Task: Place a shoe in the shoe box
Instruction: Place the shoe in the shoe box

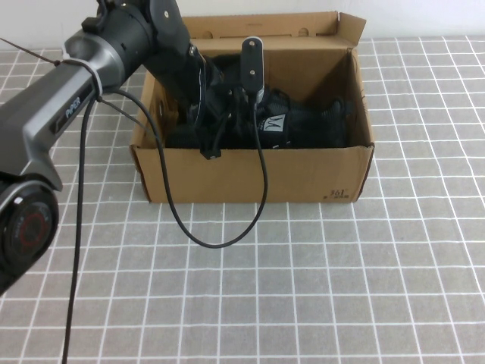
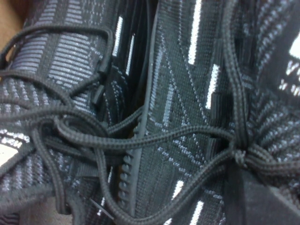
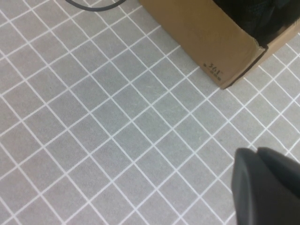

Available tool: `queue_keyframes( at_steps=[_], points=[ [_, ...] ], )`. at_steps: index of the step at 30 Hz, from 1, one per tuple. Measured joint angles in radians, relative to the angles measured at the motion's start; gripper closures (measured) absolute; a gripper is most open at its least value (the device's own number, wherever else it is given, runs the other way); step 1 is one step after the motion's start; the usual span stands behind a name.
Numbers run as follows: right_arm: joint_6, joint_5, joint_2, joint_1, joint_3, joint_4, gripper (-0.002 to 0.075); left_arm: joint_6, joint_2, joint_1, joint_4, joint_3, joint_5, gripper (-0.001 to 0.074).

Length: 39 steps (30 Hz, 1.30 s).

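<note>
**Left arm down in the box, shoes already inside**

Left: left arm reaches from the table's left edge down into the shoe box (image 1: 250,178). Left gripper (image 1: 211,144) sits low near the box's middle, buried among dark fabric. The high view hides the jaws; they read as nearly together. Whether they pinch knit or a lace, can't tell.

Left wrist view is all shoe: black knit upper, white stripes, loose laces (image 2: 140,140) crossing the view. Looks like two shoes pressed side by side, a ribbed sole edge between them.

Centre: two shoes lie inside the box on the floor, white tongue labels facing up, filling most of the length. Box stands open, lid flap (image 1: 265,24) up at the back. Cable (image 1: 227,227) loops over the front wall onto the checked table (image 1: 303,288).

Right: right gripper (image 3: 267,187) is parked over bare table near the box's front right corner, jaws together, holding nothing.

Handling, my read:
- Light, soft knit upper; collapses under a pinch, so a grip there is sloppy.
- Sole and heel are the stiff parts; heel collar or tongue gives the firmest hold.
- Laces snag easily; could drag on retreat.
- Placement looks done; release and a clean lift-out remain.
</note>
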Motion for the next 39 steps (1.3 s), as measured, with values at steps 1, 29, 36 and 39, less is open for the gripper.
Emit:
queue_keyframes(
  at_steps=[1, 29, 36, 39],
  points=[
    [0.0, 0.0, 0.0, 0.0, 0.0, 0.0, 0.0742, 0.002, 0.0, 0.0, -0.002, 0.0, 0.0, 0.0692],
    [-0.042, -0.026, 0.0, 0.0, 0.0, 0.081, 0.0742, -0.139, -0.317, 0.0, -0.092, 0.0, 0.035, 0.0398],
    [0.015, -0.051, 0.0, 0.0, 0.0, 0.084, 0.0742, -0.397, -0.426, 0.0, -0.125, -0.002, 0.046, 0.0703],
    [0.046, -0.053, -0.005, 0.0, 0.0, 0.084, 0.0742, -0.563, -0.464, 0.0, -0.104, 0.0, 0.015, 0.0726]
  ],
)
